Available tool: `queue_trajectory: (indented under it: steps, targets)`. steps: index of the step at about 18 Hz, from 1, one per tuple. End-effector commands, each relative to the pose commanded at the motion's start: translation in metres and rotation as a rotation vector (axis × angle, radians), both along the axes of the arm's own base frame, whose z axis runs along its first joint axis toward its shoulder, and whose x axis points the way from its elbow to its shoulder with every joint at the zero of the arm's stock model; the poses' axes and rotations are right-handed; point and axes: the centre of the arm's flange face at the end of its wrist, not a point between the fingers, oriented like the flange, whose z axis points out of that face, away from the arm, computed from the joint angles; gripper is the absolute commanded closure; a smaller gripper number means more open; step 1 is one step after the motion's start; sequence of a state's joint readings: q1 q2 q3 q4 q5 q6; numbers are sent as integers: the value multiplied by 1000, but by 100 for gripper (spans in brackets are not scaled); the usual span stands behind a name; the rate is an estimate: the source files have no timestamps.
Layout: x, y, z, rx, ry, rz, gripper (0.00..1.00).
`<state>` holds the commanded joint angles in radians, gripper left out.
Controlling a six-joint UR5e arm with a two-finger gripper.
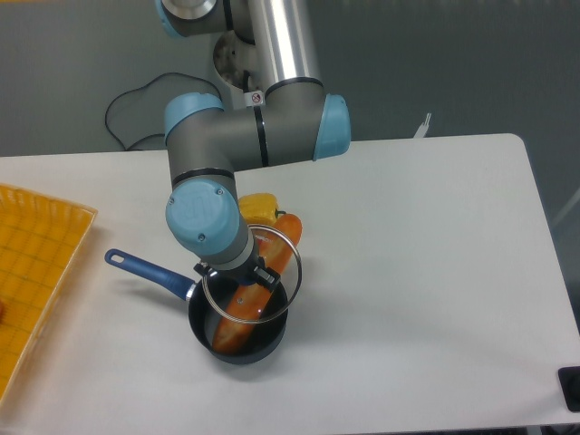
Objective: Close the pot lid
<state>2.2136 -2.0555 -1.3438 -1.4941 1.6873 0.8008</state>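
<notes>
Lid (251, 275) looks like stiff, breakable glass; gripper (237, 269) seems clamped on its centre knob, hanging over the pot (237, 337) near the table's front edge.

So the arm comes down from the top of the frame and its gripper (237, 269), mostly hidden under the blue wrist cap, has the lid (251, 275) hanging over the pot (237, 324) left of centre, slightly tilted and not seated on the rim. A long orange carrot-looking thing (256, 290) leans out of the pot up toward a yellow item (257, 207) behind it. The pot's blue handle points toward the orange tray (34, 265) at the left edge of the white surface (426, 272), and a black cable (136, 113) loops behind in the upper left.
</notes>
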Motion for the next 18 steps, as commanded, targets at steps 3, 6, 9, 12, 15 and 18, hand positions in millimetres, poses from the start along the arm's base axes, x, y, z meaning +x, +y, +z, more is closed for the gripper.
queue_trajectory:
  steps: [3,6,9,12,15,18]
  targets:
    - [-2,6,-3,-9,13,11,55]
    - [1,8,-1,-4,16,5,55]
    - [1,11,-3,-5,16,4,55]
    - [0,11,-4,-5,16,4,55]
    - [-1,14,-8,-9,13,3,55]
    - [-3,17,-14,-14,14,7,55]
